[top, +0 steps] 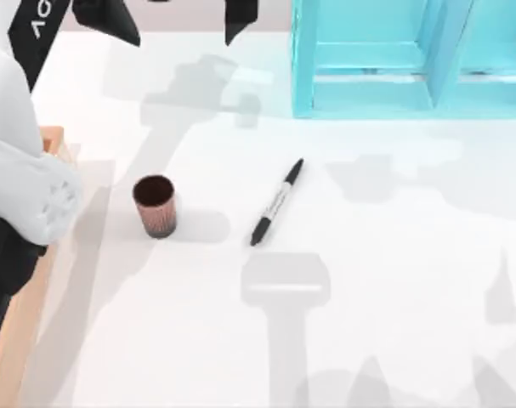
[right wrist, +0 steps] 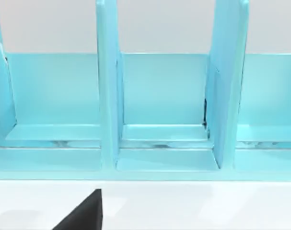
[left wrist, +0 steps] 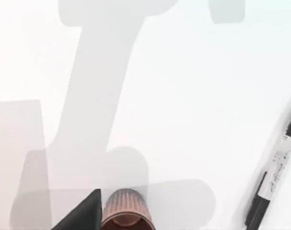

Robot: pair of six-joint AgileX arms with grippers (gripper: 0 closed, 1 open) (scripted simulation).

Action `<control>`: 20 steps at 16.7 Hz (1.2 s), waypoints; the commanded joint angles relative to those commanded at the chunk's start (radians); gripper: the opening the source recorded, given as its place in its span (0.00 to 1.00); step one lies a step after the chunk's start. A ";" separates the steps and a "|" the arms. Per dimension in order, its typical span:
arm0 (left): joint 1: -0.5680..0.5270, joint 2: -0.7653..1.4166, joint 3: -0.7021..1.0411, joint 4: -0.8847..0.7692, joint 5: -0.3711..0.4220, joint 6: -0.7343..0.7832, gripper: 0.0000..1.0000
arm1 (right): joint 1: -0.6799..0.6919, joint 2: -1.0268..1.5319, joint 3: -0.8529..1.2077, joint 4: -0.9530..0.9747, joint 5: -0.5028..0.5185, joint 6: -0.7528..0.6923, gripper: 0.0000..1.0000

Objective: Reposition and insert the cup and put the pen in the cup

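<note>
The white table (top: 394,280) carries an upright cup (top: 155,205) at the left, a pen (top: 276,202) lying slantwise near the middle, and a turquoise rack (top: 411,93) at the far right.

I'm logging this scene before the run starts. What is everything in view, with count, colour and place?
cup: one, reddish-brown with ribbed sides and a dark inside, standing upright on the table's left half, apart from the pen.
pen: one, black ends with a grey-white barrel, lying flat on the diagonal near the table's middle, right of the cup.
rack: one, light blue, with upright dividers forming compartments, at the table's far right.
wooden piece: one, tan, along the table's left edge.
table: one, white.
left arm: one, white and black, at the left edge beside the cup.
right pincer: faces the rack in the right wrist view.
</note>
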State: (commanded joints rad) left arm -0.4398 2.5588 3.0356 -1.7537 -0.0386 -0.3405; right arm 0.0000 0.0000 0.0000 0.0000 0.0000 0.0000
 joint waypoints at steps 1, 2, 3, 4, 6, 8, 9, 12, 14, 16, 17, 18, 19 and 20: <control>-0.024 -0.004 -0.054 0.031 -0.014 0.008 1.00 | 0.000 0.000 0.000 0.000 0.000 0.000 1.00; -0.052 -0.008 -0.119 0.064 -0.030 0.017 1.00 | 0.000 0.000 0.000 0.000 0.000 0.000 1.00; -0.082 -0.011 -0.193 0.100 -0.047 0.026 1.00 | 0.000 0.000 0.000 0.000 0.000 0.000 1.00; -0.113 -0.015 -0.271 0.137 -0.064 0.036 1.00 | 0.000 0.000 0.000 0.000 0.000 0.000 1.00; -0.176 -0.023 -0.423 0.213 -0.100 0.057 1.00 | 0.000 0.000 0.000 0.000 0.000 0.000 1.00; -0.234 -0.031 -0.544 0.283 -0.133 0.076 1.00 | 0.000 0.000 0.000 0.000 0.000 0.000 1.00; -0.258 -0.034 -0.588 0.312 -0.148 0.084 1.00 | 0.000 0.000 0.000 0.000 0.000 0.000 1.00; -0.301 -0.039 -0.658 0.363 -0.175 0.097 1.00 | 0.000 0.000 0.000 0.000 0.000 0.000 1.00; -0.302 -0.039 -0.660 0.365 -0.176 0.097 1.00 | 0.000 0.000 0.000 0.000 0.000 0.000 1.00; -0.298 -0.035 -0.659 0.363 -0.173 0.095 1.00 | 0.000 0.000 0.000 0.000 0.000 0.000 1.00; -0.298 -0.035 -0.661 0.365 -0.173 0.096 1.00 | 0.000 0.000 0.000 0.000 0.000 0.000 1.00; -0.298 -0.034 -0.669 0.377 -0.174 0.098 1.00 | 0.000 0.000 0.000 0.000 0.000 0.000 1.00; -0.296 -0.031 -0.684 0.396 -0.175 0.102 1.00 | 0.000 0.000 0.000 0.000 0.000 0.000 1.00; -0.294 -0.027 -0.704 0.422 -0.175 0.106 1.00 | 0.000 0.000 0.000 0.000 0.000 0.000 1.00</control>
State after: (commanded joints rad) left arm -0.7334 2.5316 2.3316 -1.3313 -0.2135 -0.2346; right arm 0.0000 0.0000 0.0000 0.0000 0.0000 0.0000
